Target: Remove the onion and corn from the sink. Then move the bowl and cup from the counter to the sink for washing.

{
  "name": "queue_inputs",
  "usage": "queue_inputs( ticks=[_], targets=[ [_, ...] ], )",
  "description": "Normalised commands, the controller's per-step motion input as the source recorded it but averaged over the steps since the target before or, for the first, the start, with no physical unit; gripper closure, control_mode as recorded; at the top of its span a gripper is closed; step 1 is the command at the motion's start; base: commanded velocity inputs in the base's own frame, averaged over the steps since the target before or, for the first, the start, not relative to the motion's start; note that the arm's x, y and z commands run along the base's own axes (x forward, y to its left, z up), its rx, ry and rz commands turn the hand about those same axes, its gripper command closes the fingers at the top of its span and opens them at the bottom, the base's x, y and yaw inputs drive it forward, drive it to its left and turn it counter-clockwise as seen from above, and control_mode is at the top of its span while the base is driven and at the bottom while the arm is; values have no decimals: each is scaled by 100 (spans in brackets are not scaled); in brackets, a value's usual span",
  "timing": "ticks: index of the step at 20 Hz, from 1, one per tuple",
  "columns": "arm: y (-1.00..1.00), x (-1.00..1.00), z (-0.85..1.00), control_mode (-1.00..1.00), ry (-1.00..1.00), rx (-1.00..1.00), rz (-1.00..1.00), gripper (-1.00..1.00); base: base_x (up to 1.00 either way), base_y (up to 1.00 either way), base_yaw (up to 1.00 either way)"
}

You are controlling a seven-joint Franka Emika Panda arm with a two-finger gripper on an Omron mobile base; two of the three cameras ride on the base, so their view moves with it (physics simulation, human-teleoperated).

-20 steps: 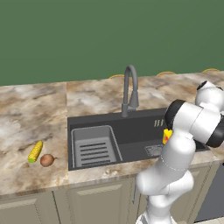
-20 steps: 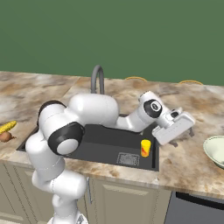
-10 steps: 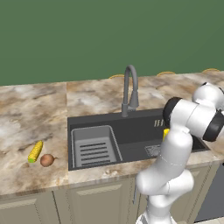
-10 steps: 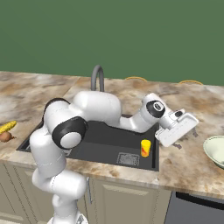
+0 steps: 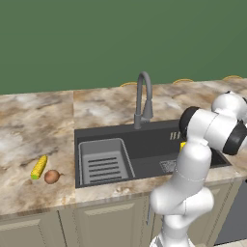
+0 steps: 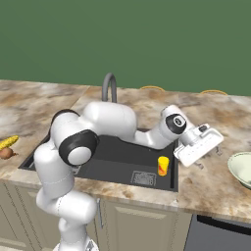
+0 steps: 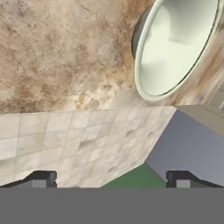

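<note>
Now your hand (image 6: 208,159) hangs spread wide and empty above the worktop (image 6: 215,117), just off the sink's (image 6: 105,162) right rim. The relation that matters is where the bowl (image 6: 241,168) lies from it: further right along the worktop, close to the front edge, a short way beyond the hand and apart from it. Through the hand view the bowl (image 7: 175,46) sits ahead of the fingertips (image 7: 41,178) and off to one side, mouth open toward the camera, so I judge you need to carry on rightward and a little toward the front edge before coming down over its rim. Being round, it has no long axis to line up with; any part of the rim would serve, and the near rim is closest.

The cup (image 6: 163,165) already stands inside the sink, near its front right corner. The corn (image 5: 39,167) and the onion (image 5: 51,176) lie side by side on the worktop to the left of the sink, near the front edge, so the bowl looks like the last thing left to move.
</note>
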Motion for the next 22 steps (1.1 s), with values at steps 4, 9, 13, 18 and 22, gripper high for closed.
queue_inputs(
  ticks=[4, 9, 13, 18, 22],
  targets=[
    [-6, 0, -9, -100, 0, 12, 10, -100, 0, 0, 0],
    [-7, 0, -9, -100, 0, 9, 10, -100, 0, 0, 0],
    [-6, 2, -8, -100, -6, 6, 10, -100, 0, 0, 0],
    [-7, 9, -7, -100, -11, 4, 9, -100, 0, 0, 0],
    [-9, 6, -9, -100, -9, 6, 5, -100, 0, 0, 0]
  ],
)
